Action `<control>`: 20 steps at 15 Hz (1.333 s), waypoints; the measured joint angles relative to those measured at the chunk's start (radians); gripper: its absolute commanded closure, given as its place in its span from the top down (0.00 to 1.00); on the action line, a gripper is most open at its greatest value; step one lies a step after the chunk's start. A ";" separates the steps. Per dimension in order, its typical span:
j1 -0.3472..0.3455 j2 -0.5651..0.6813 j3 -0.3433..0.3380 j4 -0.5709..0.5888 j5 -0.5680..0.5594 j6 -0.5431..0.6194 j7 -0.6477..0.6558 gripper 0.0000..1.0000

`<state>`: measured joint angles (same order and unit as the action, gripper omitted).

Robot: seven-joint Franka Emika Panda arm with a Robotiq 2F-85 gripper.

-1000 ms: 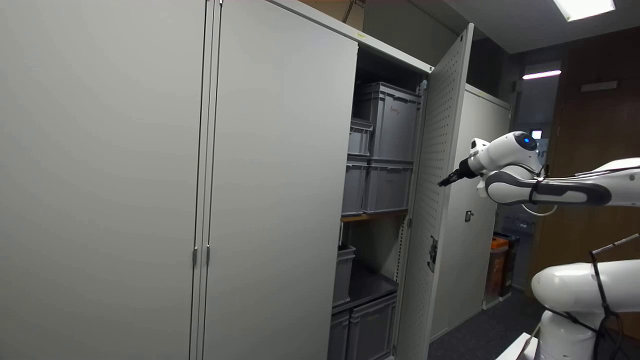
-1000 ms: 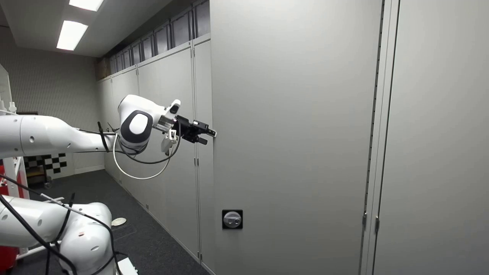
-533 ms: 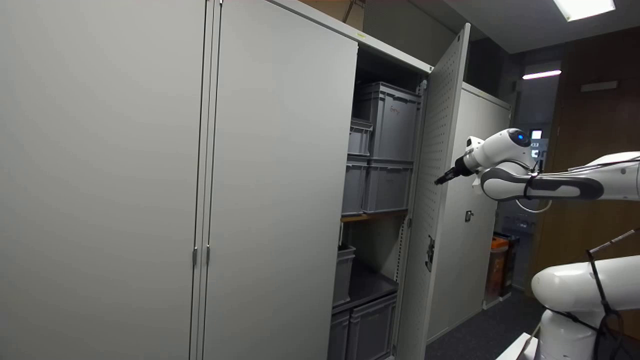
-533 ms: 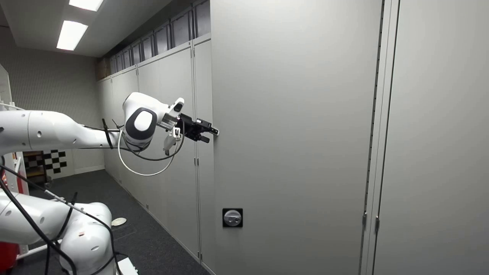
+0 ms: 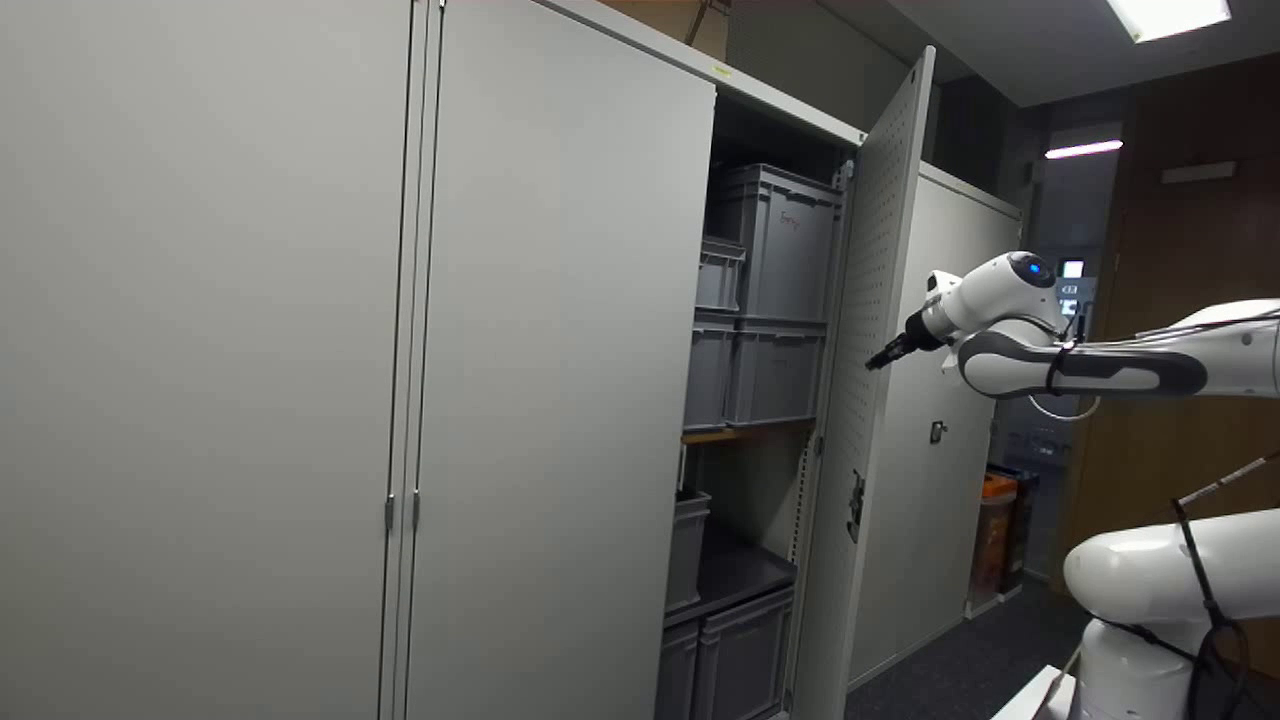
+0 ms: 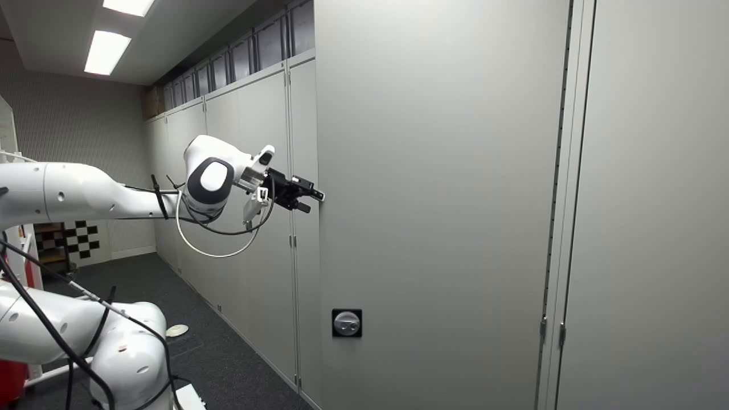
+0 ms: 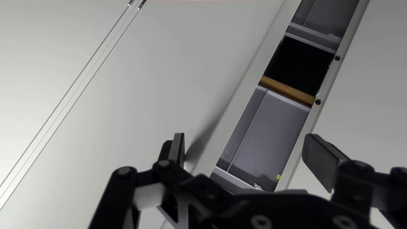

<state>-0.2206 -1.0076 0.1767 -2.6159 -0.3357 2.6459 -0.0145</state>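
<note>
In an exterior view, the tool [image 5: 872,366] points at the free edge of the partly open cabinet door [image 5: 873,250], grey boxes [image 5: 778,375] inside. In an exterior view, it hangs beside that edge, well above the round lock [image 6: 347,323]. The wrist view shows the fingers [image 7: 319,159] spread wide, holding nothing (one right by the door; whether touching, I cannot tell).

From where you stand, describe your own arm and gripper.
The arm is glossy white with rounded segments, dark grey trim and a small blue light. Black straps bind it, and black cables run along it; a thin white cable loops beneath it. The gripper is black, with two jointed fingers ending in flat dark pads.
</note>
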 measured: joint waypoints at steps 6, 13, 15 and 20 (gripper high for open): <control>0.012 0.014 0.001 0.030 0.000 -0.039 0.001 1.00; 0.012 0.070 0.001 0.084 0.000 -0.052 0.009 1.00; 0.014 0.086 0.002 0.100 0.000 -0.058 0.011 1.00; 0.024 0.118 0.013 0.134 0.000 -0.086 0.016 1.00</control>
<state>-0.1962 -0.8899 0.1901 -2.4818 -0.3357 2.5599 0.0016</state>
